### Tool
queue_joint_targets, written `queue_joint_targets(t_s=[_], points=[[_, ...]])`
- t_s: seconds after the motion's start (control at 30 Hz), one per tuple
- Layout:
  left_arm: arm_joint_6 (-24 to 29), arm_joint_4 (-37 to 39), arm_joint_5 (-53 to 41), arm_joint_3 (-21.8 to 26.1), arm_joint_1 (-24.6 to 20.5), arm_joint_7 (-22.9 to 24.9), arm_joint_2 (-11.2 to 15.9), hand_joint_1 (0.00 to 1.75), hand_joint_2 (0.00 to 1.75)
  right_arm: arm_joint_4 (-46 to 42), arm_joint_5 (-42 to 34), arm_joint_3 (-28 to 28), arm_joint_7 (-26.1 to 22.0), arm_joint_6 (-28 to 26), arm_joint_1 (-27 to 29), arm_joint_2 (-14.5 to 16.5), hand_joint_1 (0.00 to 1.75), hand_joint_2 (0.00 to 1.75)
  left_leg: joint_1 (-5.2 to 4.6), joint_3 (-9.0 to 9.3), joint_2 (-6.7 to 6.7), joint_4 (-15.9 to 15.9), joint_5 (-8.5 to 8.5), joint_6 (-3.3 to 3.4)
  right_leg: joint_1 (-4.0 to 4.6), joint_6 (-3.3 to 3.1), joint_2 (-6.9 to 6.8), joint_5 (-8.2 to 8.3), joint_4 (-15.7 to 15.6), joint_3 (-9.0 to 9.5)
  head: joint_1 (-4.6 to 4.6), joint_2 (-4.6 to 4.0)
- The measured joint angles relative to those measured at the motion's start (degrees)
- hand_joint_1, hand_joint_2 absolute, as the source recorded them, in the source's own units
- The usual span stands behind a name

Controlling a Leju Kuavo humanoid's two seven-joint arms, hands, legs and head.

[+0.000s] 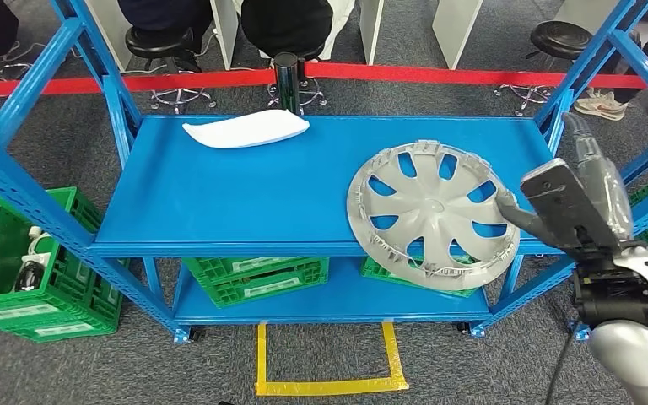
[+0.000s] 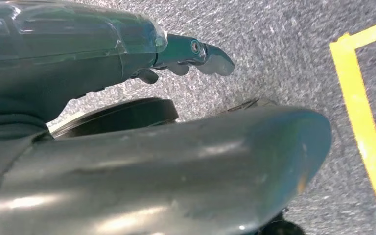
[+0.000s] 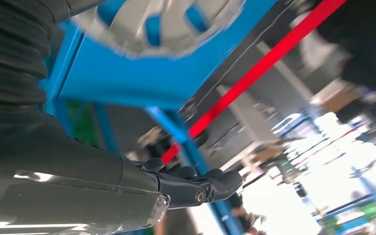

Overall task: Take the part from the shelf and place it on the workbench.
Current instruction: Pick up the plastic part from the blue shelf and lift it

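Nearest, at the lower right of the head view, the right hand (image 1: 575,198) is raised beside the shelf's right end, fingers extended and apart, holding nothing; its thumb tip reaches toward the right rim of the hubcap (image 1: 433,216) but contact cannot be confirmed. The left hand (image 2: 186,56) hangs over grey carpet (image 2: 274,29) near a strip of yellow tape (image 2: 360,112), fingers loosely out, gripping nothing. At bottom centre, a yellow tape outline (image 1: 329,384) marks the floor in front of the blue shelf (image 1: 245,202). The silver hubcap lies flat at right of centre on the top deck, its near edge overhanging the front lip. Farther back, upper left of centre, a white curved part (image 1: 246,130) rests on the deck. Green crates (image 1: 257,277) sit below. A red barrier tape (image 1: 439,74) crosses the top.
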Motion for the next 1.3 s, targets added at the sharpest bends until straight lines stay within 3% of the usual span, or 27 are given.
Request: queue_joint_targets(t_s=[0.13, 0.3, 0.4, 0.6, 0.8, 0.97, 1.07, 1.1, 1.2, 1.3], points=[[-0.99, 0.01, -0.57, -0.02, 0.00, 0.86, 0.17, 0.00, 0.00, 2.99, -0.31, -5.19, 0.71, 3.11, 4.57, -3.53, 0.00, 1.75, 0.01, 0.04, -0.63, 0.00, 0.00, 0.00, -0.01, 0.15, -0.40, -0.12, 0.00, 0.10, -0.01, 0.00], [-1.28, 0.04, -0.69, -0.02, 0.06, 1.48, 0.46, 0.00, 0.00, 4.87, -0.35, -12.12, 0.94, 5.68, 8.99, -5.84, 0.00, 1.75, 0.01, 0.01, -0.82, -0.03, 0.00, 0.00, -0.01, 0.23, -0.55, -0.21, 0.00, 0.15, -0.01, 0.00], [-1.52, 0.04, -0.74, -0.03, 0.05, 1.84, 0.49, 0.00, 0.00, 5.74, -0.46, -14.82, 0.94, 7.81, 9.92, -6.31, 0.00, 1.75, 0.03, 0.03, -0.77, -0.04, -0.01, -0.01, 0.00, 0.27, -0.53, -0.25, 0.00, 0.12, -0.02, 0.00], [-1.62, 0.03, -0.21, -0.05, 0.05, 0.89, 0.61, 0.00, 0.00, 8.24, -3.51, -19.74, 0.95, 19.01, 9.50, -4.94, 0.00, 1.75, 0.06, 0.05, -0.56, -0.06, 0.00, -0.01, 0.02, 0.27, -0.51, -0.25, 0.00, 0.12, -0.03, 0.00], [-0.27, 0.02, -0.28, -0.04, 0.01, -1.45, 0.57, 0.00, 0.00, 13.36, 2.96, -18.89, 0.89, 22.27, 7.28, -3.75, 0.00, 1.75, 0.04, 0.05, 0.15, -0.08, -0.02, -0.01, 0.04, 0.28, -0.25, -0.23, 0.02, 0.20, -0.01, 0.00], [-0.47, 0.02, -0.22, -0.04, -0.20, -2.20, 0.17, 0.00, 0.00, 17.84, -2.04, -10.13, -0.36, 23.56, 0.96, -3.20, 0.00, 1.75, 0.04, 0.18, 1.12, -0.13, -0.12, 0.10, 0.10, 0.20, 0.33, -0.13, 0.03, 0.14, -0.07, 0.00], [-0.79, 0.02, -0.63, -0.05, -0.26, -2.29, -0.08, 0.00, 0.00, 19.82, -4.08, -5.05, -1.38, 23.00, -1.59, -3.05, 0.00, 0.44, 0.04, 0.23, 1.21, -0.16, -0.12, 0.10, 0.11, 0.18, 0.37, -0.12, 0.03, 0.14, -0.08, 0.00], [-0.96, 0.02, -1.04, -0.05, -0.27, -2.35, -0.10, 0.00, 0.00, 20.35, -4.65, -3.39, -2.00, 23.08, -2.40, -3.03, 0.00, 0.44, 0.04, 0.24, 1.26, -0.18, -0.12, 0.10, 0.11, 0.18, 0.41, -0.12, 0.03, 0.15, -0.08, 0.00], [-1.18, 0.02, -2.49, -0.10, -0.33, -2.34, -0.11, 0.00, 0.00, 21.50, -5.15, 1.60, -3.17, 24.36, -4.79, -2.90, 0.00, 1.75, 0.04, 0.28, 1.43, -0.22, -0.12, 0.10, 0.11, 0.17, 0.50, -0.11, 0.04, 0.14, -0.07, 0.00], [-1.12, 0.02, -3.48, -0.29, -0.50, -1.79, 0.09, 0.00, 0.00, 22.66, -3.99, 7.19, -3.40, 26.69, -7.80, -2.27, 0.00, 1.75, 0.04, 0.32, 1.67, -0.25, -0.14, 0.08, 0.12, 0.15, 0.64, -0.10, 0.05, 0.13, -0.05, 0.00]])
